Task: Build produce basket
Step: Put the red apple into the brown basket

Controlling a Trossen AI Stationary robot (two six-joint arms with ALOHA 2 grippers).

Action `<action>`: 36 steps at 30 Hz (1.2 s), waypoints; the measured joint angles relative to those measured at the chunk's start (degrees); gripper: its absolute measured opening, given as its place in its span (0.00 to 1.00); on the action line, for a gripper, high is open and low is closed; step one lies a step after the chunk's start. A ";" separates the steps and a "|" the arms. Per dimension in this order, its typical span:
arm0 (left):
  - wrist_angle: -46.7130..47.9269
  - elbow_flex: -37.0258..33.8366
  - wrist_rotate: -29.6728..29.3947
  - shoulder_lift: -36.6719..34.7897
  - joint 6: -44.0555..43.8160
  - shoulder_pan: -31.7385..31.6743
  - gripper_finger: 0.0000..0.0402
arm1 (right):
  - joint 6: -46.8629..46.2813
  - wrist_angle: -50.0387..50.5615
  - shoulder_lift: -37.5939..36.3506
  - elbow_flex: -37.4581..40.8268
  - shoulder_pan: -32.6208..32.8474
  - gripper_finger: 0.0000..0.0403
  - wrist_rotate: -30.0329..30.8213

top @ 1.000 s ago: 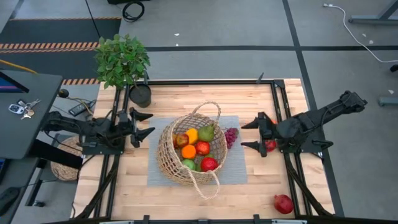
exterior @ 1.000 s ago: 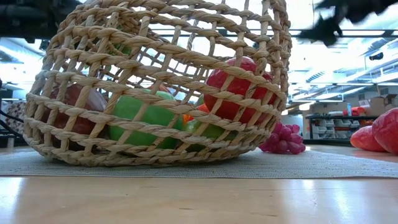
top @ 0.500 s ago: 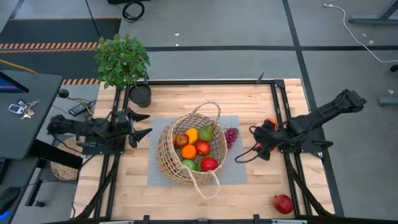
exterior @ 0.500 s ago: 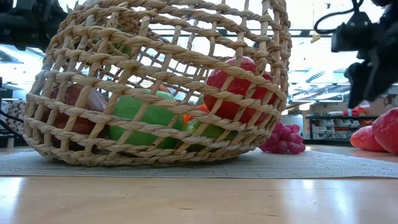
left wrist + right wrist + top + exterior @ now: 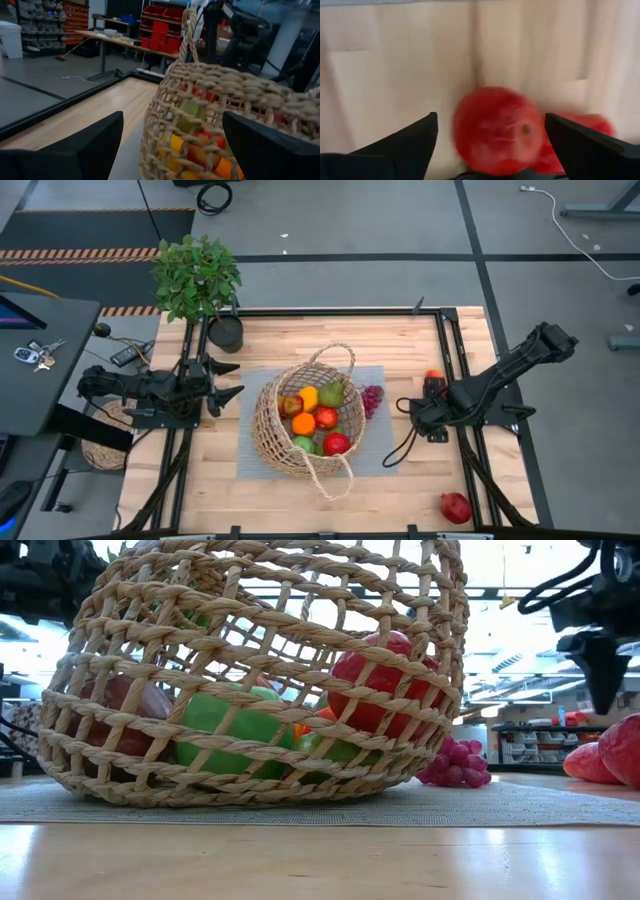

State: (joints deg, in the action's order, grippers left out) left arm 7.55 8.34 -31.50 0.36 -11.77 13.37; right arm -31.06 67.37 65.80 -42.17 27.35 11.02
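The tan wicker basket [image 5: 305,425] stands on a grey mat [image 5: 385,455], tilted, with an orange, yellow pepper, pear and red and green apples inside. Purple grapes [image 5: 372,398] lie on the mat against its right side. A red apple [image 5: 495,130] lies on the bare wood at the right edge. My right gripper [image 5: 490,120] points straight down over it, open, a finger on either side and clear of it. In the high view the right gripper [image 5: 432,418] hides this apple. My left gripper [image 5: 232,380] waits open to the left of the basket [image 5: 225,115].
A second red fruit [image 5: 597,130] lies right beside the apple. A pomegranate [image 5: 455,507] sits near the table's near right corner. A potted plant [image 5: 200,280] stands at the far left corner. Black frame rails [image 5: 452,360] run along both sides. Bare wood lies in front of the basket.
My right gripper, level and pointing toward the basket a second ago, has tipped down and swung toward the table's right edge; it now points at the table over the red apple, still open. The basket and fruit have kept still.
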 joint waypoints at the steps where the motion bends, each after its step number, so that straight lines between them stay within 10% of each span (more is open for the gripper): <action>1: -0.27 0.00 0.03 0.00 -0.87 0.00 0.86 | -0.30 -0.15 0.01 0.00 0.00 0.94 -1.11; 36: -0.37 0.00 0.06 0.00 -4.06 0.00 0.87 | -0.35 6.80 27.33 0.04 8.70 0.90 5.60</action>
State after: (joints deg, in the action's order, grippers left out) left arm 7.18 8.34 -31.44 0.36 -15.83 13.37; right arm -31.41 74.17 93.13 -42.13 36.05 16.62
